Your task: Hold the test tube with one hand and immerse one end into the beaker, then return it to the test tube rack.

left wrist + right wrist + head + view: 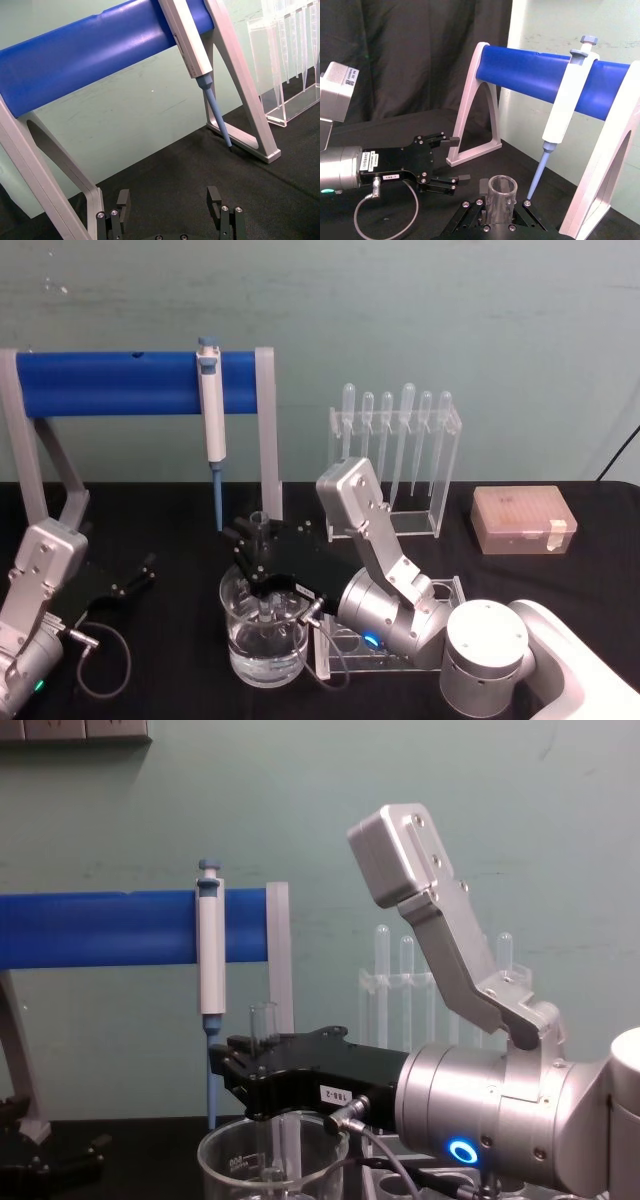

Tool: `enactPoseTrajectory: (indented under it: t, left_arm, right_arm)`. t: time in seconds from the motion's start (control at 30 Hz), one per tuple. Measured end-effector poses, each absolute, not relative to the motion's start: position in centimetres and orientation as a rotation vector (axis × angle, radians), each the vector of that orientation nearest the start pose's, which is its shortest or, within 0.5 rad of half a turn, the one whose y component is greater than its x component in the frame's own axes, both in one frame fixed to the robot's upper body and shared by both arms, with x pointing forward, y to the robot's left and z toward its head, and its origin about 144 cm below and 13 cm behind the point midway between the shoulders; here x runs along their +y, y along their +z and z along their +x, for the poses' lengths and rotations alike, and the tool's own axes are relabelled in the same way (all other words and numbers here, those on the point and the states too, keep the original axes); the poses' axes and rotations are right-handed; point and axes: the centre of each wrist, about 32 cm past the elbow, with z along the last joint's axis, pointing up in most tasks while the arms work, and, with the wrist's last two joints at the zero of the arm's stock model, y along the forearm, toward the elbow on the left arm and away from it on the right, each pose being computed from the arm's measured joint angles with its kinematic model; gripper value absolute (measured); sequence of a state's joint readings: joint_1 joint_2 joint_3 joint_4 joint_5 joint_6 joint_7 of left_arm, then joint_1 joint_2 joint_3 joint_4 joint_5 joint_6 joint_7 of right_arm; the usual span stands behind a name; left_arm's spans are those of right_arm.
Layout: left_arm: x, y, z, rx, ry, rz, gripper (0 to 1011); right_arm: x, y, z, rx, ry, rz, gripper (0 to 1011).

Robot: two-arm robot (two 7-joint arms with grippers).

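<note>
right gripper [255, 562]: I see it reaching in from my right, over the beaker [290, 650], jaws clenched on the test tube [503, 200] partway down its length.
test tube: upright in that grip. Its open rimmed top stands above the jaws and its lower end sits below the beaker's rim, inside the glass. I cannot tell whether the tip reaches the liquid.
beaker: standing on the black tabletop [170, 530] at front centre, with clear liquid in its lower part.
rack [340, 650]: clear, with round holes, lying on the tabletop under my right arm, just beside the beaker on its right.
left gripper [169, 197]: low over the tabletop on my left, well apart from the beaker, jaws released with nothing between them.
pipettor [211, 410]: hanging on the blue bar [110, 383] behind the beaker, tip pointing down.
pipettes [395, 440]: a row of them upright in a clear stand at the back right.
box [522, 520]: a peach-coloured lidded one on the tabletop at far right, well apart from the rack.
</note>
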State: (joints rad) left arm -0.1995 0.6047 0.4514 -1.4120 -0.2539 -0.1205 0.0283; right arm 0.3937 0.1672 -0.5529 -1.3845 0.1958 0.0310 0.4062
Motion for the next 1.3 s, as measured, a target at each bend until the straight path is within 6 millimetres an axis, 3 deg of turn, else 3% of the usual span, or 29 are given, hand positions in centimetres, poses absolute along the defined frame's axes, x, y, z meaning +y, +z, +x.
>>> enactPoseTrajectory:
  t: [1.3]
  left_arm:
    - [30.97, 113.98, 48.86, -0.285, 1.248, 0.304, 1000]
  right_arm:
    - [-12.03, 119.39, 52.97, -0.137, -0.671, -0.067, 127]
